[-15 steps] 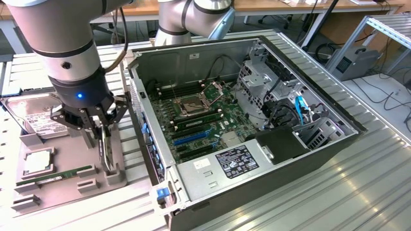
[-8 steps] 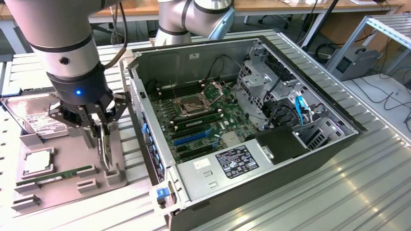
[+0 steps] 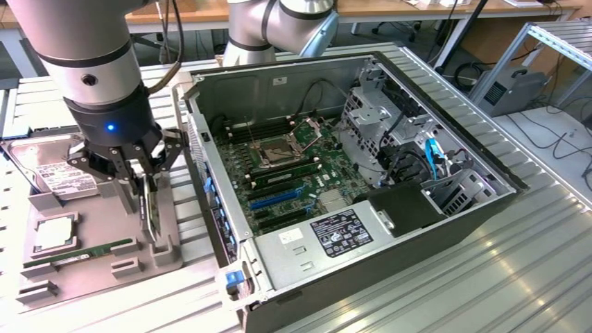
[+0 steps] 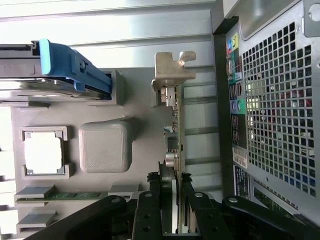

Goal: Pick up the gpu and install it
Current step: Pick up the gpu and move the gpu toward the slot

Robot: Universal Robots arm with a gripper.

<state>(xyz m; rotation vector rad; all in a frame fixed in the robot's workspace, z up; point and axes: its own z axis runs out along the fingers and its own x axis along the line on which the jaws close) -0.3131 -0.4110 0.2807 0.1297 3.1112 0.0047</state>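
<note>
We have the claw [image 3: 143, 189] closed on the gpu [image 3: 148, 218], one finger pressed to each flat face. The card stands on its thin edge at the side of the tray [image 3: 102, 281] that faces the open computer case [image 3: 444, 232]. From the wrist view the claw [image 4: 172, 187] grips the gpu [image 4: 175, 132] near one end, with the silver bracket [image 4: 170, 72] at the far end. We cannot tell whether the lower edge has left its slot in the tray.

For this step we judge that the grip should be square on the faces. The card should stay upright and move straight out of the slot, because any tilt could jam it against the slot blocks. With the hold off centre, the bracket end may sag.

The tray rests on the desk [image 3: 518, 277] and carries other parts in its own recesses. A hard drive [image 3: 51, 177] lies at the tray's far end. A square processor [image 3: 54, 234] sits in the middle, and a green memory stick [image 3: 79, 255] lies along the near end.
</note>
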